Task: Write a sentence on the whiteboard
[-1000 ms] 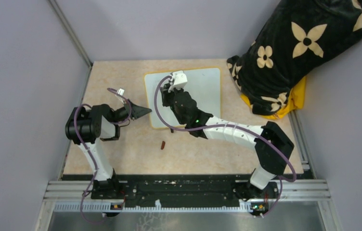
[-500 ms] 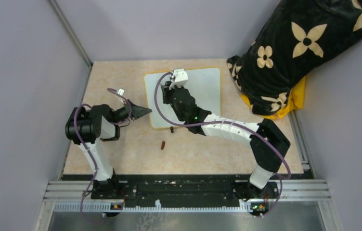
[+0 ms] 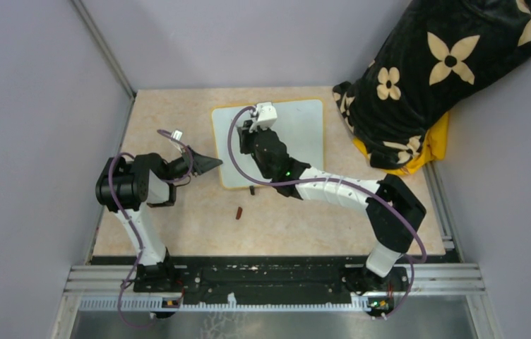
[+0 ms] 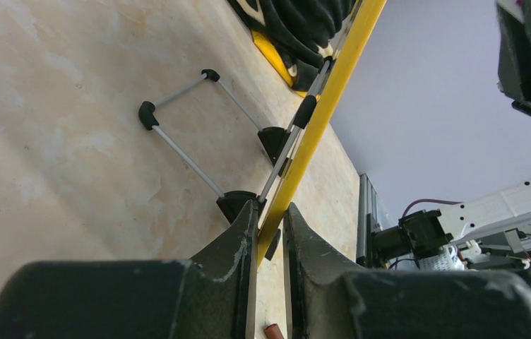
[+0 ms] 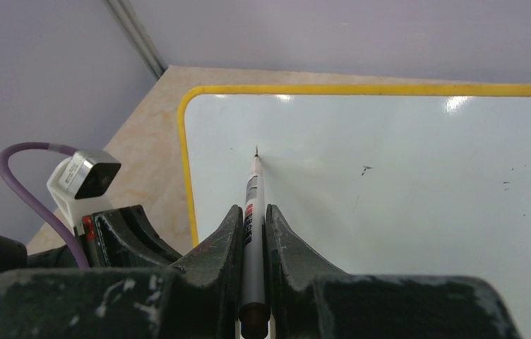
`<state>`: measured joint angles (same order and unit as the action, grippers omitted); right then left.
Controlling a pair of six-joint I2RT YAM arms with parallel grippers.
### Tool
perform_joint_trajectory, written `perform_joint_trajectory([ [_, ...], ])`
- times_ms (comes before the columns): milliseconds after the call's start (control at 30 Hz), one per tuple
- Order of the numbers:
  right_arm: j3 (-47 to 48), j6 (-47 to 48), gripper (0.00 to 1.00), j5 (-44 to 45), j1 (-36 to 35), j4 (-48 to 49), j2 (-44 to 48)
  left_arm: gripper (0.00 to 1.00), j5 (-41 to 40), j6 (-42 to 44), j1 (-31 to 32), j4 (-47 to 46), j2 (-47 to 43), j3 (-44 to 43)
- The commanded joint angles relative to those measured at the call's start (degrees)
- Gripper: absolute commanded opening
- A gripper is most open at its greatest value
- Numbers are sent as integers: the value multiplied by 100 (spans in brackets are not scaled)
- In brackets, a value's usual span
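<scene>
**Q:** Where does the whiteboard sit?
**A:** At the centre of the overhead view, propped up at a slant on the beige marbled counter. A pale yellow frame borders its glossy white face, which carries a few tiny dark specks.

**Q:** How does the right pincer stand?
**A:** Its jaws are clamped on a slim marker that points away from the wrist camera. The marker's tip touches the board face near the rounded corner at the upper left of the right wrist view.

**Q:** And the left pincer?
**A:** Its jaws are nearly together, and the board's yellow edge is gripped between them. In the overhead view it meets the left side of the board, toward the lower left corner.

**Q:** What shows behind the board?
**A:** In the left wrist view, a thin wire stand with black end pieces rests on the counter and props up the board.

**Q:** What else is on or near the counter?
**A:** A small reddish-brown cap lies below the board in the overhead view, apart from it. At the upper right, a black cloth with cream flowers is draped over a yellow item.
</scene>
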<state>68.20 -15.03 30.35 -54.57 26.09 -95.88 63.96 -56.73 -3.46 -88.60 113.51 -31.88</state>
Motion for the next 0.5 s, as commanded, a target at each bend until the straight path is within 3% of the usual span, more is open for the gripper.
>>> perform_joint_trajectory([
  [0,-166,-97,0,65,25,101,169,0,-108,46,31,-1414,-40,85],
  [467,-523,-193,0,-12,25,280,516,0,-115,82,29,-1406,-66,105],
])
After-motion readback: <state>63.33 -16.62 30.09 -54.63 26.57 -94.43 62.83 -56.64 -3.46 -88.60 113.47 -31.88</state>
